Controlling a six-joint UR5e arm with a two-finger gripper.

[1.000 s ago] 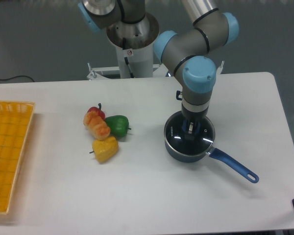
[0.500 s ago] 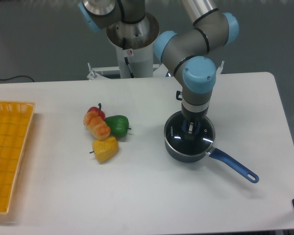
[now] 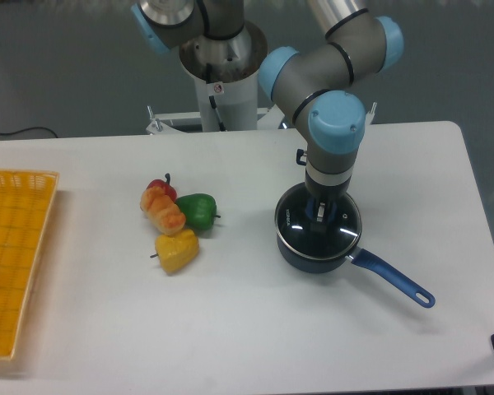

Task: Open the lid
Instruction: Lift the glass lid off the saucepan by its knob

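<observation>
Camera: claw shut round lid knob, atop saucepan.

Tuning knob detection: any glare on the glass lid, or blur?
Fixed camera: a few small white glints on the lid, otherwise dark and readable; the gripper hides the knob; soft overall focus, even lighting, faint shadows under the saucepan.

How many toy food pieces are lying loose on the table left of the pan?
4, clustered together: a red piece at the back, an orange one beside it, a green pepper to the right, a yellow pepper nearest the camera. Others could be hidden behind them.
</observation>
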